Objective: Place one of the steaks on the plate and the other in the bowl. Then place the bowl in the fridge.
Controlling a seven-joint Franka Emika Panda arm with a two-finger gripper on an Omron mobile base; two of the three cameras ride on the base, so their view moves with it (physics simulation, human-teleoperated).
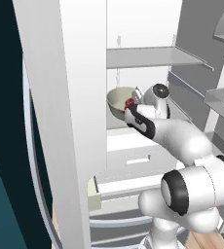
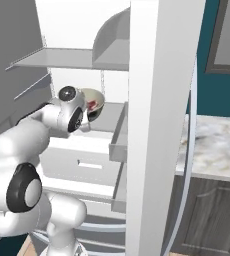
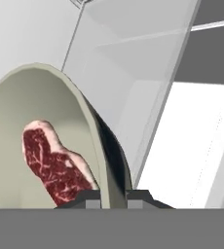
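One steak [image 3: 53, 168] in clamped bowl [image 3: 60, 112]

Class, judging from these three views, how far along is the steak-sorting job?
Done: one steak lies in the bowl. In hand: the tool is shut on the bowl's rim, holding it inside the open fridge above a shelf. Left: set it down and release. The plate step can't be judged.

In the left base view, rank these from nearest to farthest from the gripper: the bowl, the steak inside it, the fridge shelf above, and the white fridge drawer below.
1. Bowl: its rim is clamped in the gripper.
2. Steak: inside the bowl, right by the fingers; too close to rank against the bowl.
3. White fridge drawer: below the gripper.
4. Fridge shelf: above it; the order of these last two is not certain.
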